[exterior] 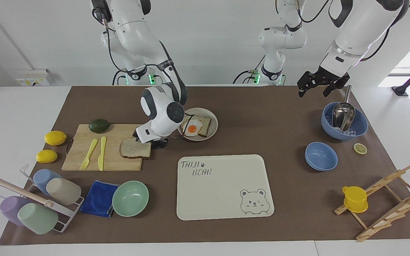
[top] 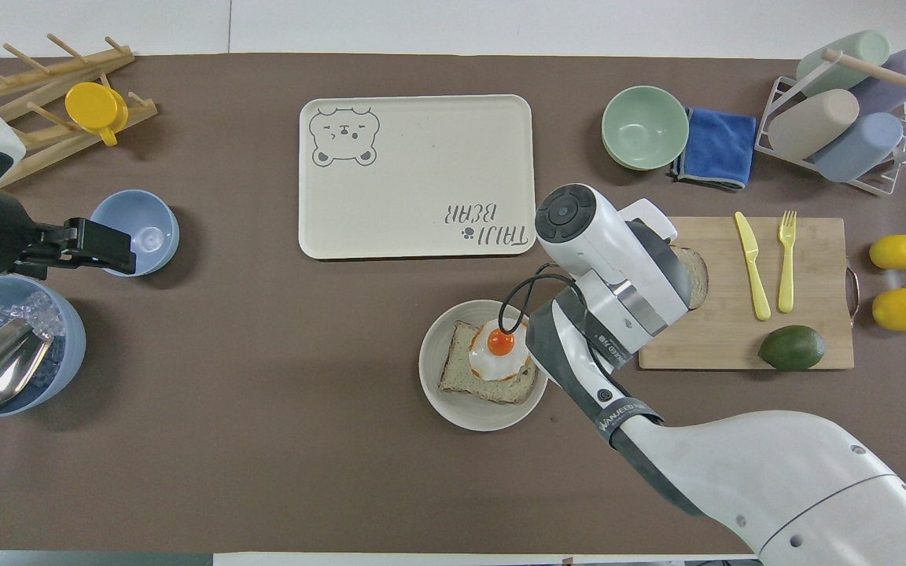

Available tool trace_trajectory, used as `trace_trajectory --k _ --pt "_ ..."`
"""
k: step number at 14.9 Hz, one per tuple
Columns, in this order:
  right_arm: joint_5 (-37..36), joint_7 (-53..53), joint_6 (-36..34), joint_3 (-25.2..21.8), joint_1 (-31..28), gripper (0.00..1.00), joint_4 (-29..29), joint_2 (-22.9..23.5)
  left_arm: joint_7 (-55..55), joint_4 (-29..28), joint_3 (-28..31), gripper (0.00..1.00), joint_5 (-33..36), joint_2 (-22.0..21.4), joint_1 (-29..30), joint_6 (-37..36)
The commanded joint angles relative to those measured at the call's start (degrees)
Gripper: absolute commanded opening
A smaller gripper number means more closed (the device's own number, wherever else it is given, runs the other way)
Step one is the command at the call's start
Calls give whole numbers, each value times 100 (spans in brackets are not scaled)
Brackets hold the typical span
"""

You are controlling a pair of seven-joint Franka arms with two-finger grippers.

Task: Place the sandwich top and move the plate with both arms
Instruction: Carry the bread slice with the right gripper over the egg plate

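The sandwich top (exterior: 135, 148) lies flat on a wooden cutting board (exterior: 112, 163), one edge overhanging the board toward the plate. In the overhead view only a strip of it (top: 697, 275) shows past my right wrist. My right gripper (exterior: 152, 143) is low at the slice's edge nearest the plate, and its tips are hidden in the overhead view. The plate (exterior: 216, 124), also in the overhead view (top: 461, 409), holds a smaller bread slice with a fried egg (exterior: 192, 128). My left gripper (exterior: 312, 93) waits open in the air beside the scoop bowl.
A bear tray (exterior: 222, 185) lies farther from the robots than the plate. A mint bowl (exterior: 130, 198), blue cloth (exterior: 99, 198) and cup rack (exterior: 34, 202) are past the board. A fork, knife and avocado (exterior: 99, 125) are on the board. Two blue bowls (exterior: 321, 156) and a wooden rack (exterior: 383, 199) are at the left arm's end.
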Motion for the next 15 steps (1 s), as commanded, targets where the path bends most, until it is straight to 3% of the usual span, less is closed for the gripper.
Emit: trace_trajectory --k 1,2,3,9,12,15 --pt "-54 17 129 21 73 25 -279 -223 34 -58 -39 100 -48 -24 109 259" --pt "-54 8 85 21 100 5 -244 -223 34 -49 -39 100 -48 -15 101 286" --pt "-62 8 23 30 117 0 -182 -215 42 -49 -39 100 -39 -15 101 286" --pt "-256 -9 -1347 39 1178 0 1021 -109 51 -76 -39 100 -30 -24 101 286" --pt "155 61 -1610 56 1909 0 1382 -39 51 -76 -39 100 -30 -24 101 286" --pt "770 183 -1604 74 2156 0 1339 -21 8 -67 -30 100 -30 -24 109 286"
